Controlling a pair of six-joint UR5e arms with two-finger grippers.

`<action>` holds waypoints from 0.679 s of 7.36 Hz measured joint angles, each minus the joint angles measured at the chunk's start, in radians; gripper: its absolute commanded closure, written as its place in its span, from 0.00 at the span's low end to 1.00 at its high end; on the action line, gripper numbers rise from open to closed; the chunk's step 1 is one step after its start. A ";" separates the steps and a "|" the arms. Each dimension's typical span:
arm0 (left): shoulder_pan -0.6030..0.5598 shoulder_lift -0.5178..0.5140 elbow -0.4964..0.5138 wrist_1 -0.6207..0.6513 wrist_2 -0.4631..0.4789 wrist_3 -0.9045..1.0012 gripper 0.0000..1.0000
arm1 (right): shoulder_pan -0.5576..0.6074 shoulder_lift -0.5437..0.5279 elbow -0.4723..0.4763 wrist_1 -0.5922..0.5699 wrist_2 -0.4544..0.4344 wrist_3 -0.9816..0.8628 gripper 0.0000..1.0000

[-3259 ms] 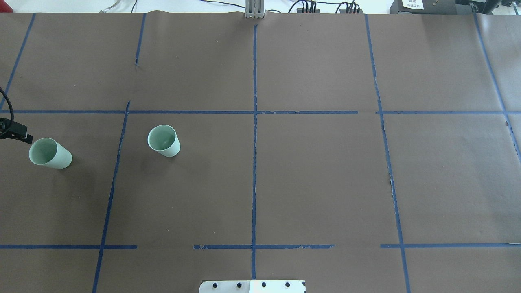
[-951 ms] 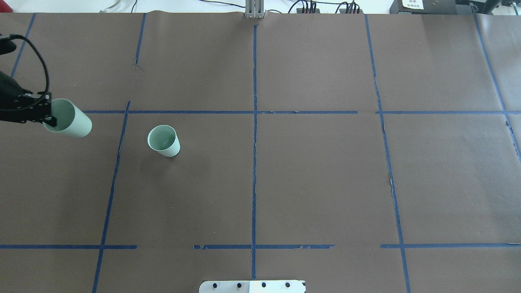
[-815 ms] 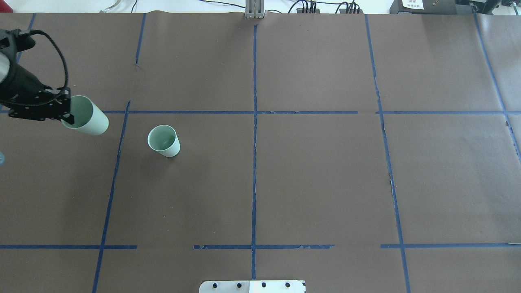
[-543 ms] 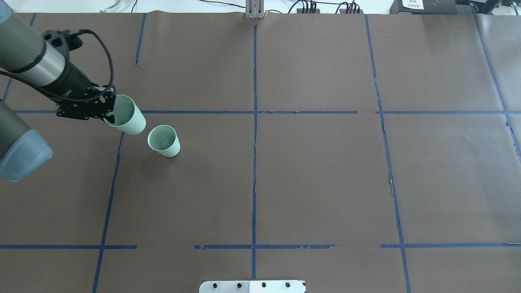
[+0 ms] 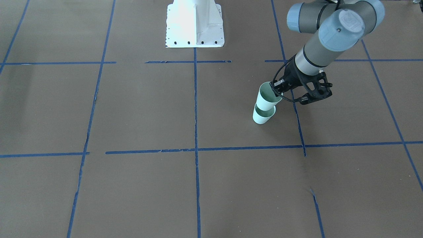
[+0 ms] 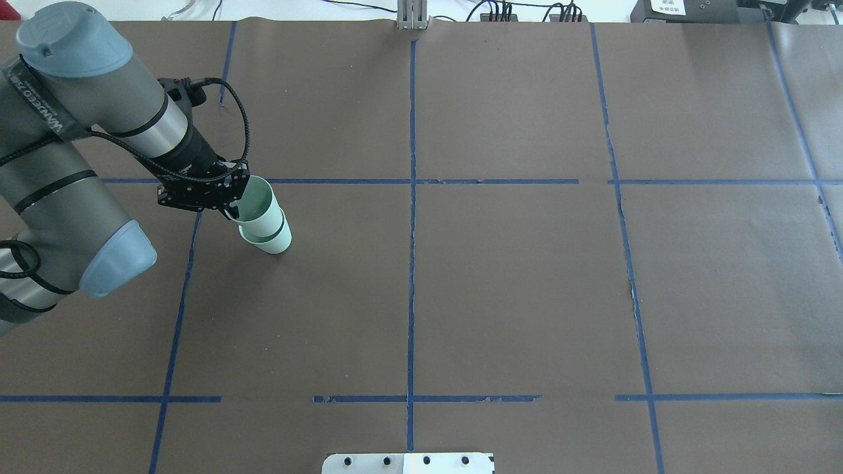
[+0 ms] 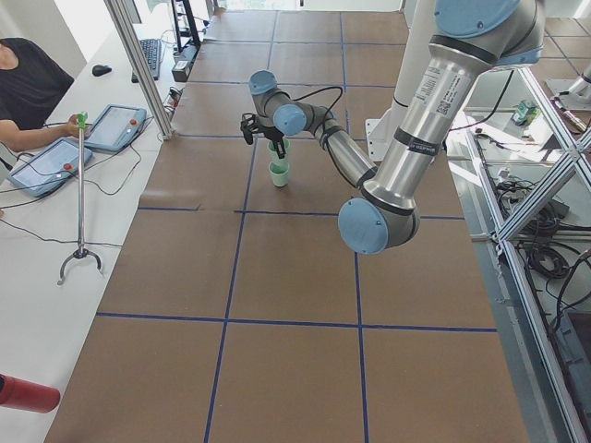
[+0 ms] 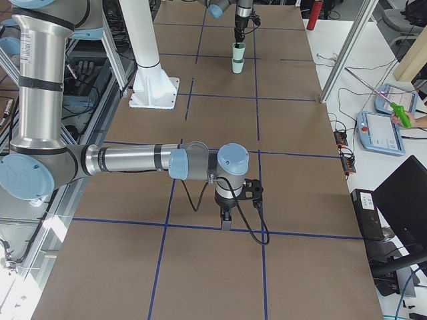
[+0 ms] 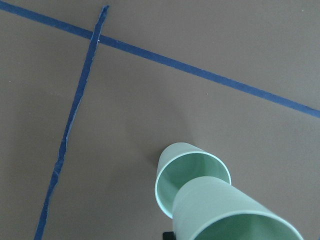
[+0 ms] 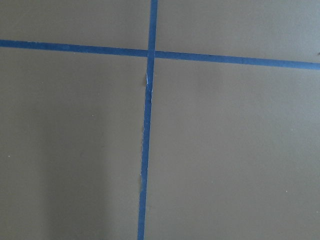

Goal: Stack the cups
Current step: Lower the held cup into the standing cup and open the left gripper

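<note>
Two pale mint-green cups. One cup [image 6: 271, 241] stands upright on the brown table cover, also in the front view [image 5: 263, 116] and the left wrist view [image 9: 182, 162]. My left gripper [image 6: 234, 201] is shut on the rim of the other cup [image 6: 262, 207], tilted, its base at the standing cup's mouth [image 5: 268, 98] [image 9: 225, 207]. I cannot tell whether the two touch. My right gripper [image 8: 225, 223] points down near the table, far from the cups, and shows only in the right side view, empty, but I cannot tell whether it is open or closed.
The white robot base plate [image 5: 195, 24] stands at the table's robot-side edge. Blue tape lines [image 6: 412, 197] divide the brown cover. In the left side view a side table [image 7: 55, 231] holds tablets [image 7: 115, 126], with a person [image 7: 28, 88] seated there.
My left arm lifted the far-left cup and carried it rightward, from beside the standing cup to over its mouth. The standing cup has not moved.
</note>
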 measured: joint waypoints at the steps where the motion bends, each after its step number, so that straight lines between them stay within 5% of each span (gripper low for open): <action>1: 0.002 0.003 0.002 -0.001 0.001 0.003 1.00 | 0.000 0.000 0.000 0.000 0.000 0.000 0.00; 5: 0.004 0.012 0.027 -0.023 0.003 0.011 1.00 | 0.000 0.000 0.000 -0.001 0.000 0.000 0.00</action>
